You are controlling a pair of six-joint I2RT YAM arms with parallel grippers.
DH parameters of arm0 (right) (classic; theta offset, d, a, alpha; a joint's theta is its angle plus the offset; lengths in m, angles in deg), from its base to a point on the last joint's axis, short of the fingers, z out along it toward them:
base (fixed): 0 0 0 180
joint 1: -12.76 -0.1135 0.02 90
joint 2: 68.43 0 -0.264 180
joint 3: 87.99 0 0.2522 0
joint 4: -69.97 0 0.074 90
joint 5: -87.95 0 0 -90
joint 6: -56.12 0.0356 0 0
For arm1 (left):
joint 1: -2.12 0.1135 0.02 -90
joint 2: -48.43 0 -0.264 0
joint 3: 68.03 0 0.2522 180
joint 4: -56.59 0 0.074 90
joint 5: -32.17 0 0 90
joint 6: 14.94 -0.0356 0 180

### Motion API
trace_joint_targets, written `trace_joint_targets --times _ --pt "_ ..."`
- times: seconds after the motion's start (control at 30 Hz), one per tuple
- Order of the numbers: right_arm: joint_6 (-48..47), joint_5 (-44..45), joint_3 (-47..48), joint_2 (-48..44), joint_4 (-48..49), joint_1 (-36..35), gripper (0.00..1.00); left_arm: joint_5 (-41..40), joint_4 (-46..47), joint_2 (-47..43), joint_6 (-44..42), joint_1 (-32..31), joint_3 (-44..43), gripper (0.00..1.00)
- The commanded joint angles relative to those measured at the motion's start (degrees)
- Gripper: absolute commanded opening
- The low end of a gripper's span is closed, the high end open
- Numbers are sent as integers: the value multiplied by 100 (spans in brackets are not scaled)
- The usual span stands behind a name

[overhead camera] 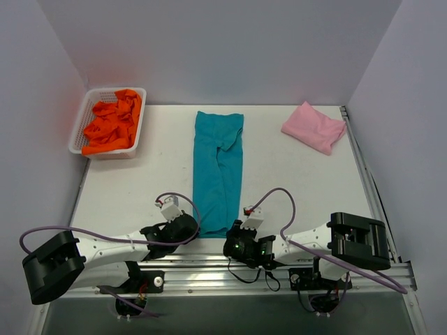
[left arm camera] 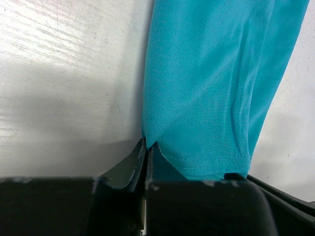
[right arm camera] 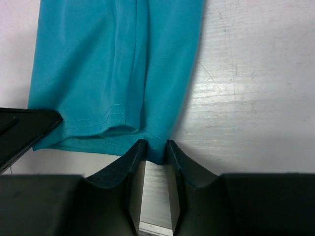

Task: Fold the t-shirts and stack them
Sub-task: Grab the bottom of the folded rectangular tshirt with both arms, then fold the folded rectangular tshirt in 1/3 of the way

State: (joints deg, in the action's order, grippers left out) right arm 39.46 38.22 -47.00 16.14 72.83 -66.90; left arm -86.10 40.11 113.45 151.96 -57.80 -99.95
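Near edge: left gripper [left arm camera: 146, 145] is closed to a sliver, pinching the near-left hem corner of the teal shirt [overhead camera: 218, 171]. Right gripper [right arm camera: 156, 146] is still closing on the near-right corner. The shirt lies mid-table [overhead camera: 293, 185] as a long narrow strip running near to far, sides folded in.

We judge the step to be the crosswise fold. It calls for both arms to lift the hem together, carry it level toward the far end and lay it flat.

Far right: pink shirt [overhead camera: 314, 127], folded. Far left: orange shirts [overhead camera: 112, 125] heaped in the basket [overhead camera: 108, 152], not yet folded.
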Motion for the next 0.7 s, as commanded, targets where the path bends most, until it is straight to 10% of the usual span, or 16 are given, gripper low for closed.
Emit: trace_joint_targets --times 0.0,0.23,0.67 --pt "286 402 20 -73 -510 -50 19 59 -404 82 -18 -28 -39 2" --pt "567 613 -85 -450 -1117 -76 0 -21 -782 -296 26 -28 57 2" --pt "1902 1140 466 -609 -2944 -1139 0 454 -1608 -1596 123 -318 242 2"
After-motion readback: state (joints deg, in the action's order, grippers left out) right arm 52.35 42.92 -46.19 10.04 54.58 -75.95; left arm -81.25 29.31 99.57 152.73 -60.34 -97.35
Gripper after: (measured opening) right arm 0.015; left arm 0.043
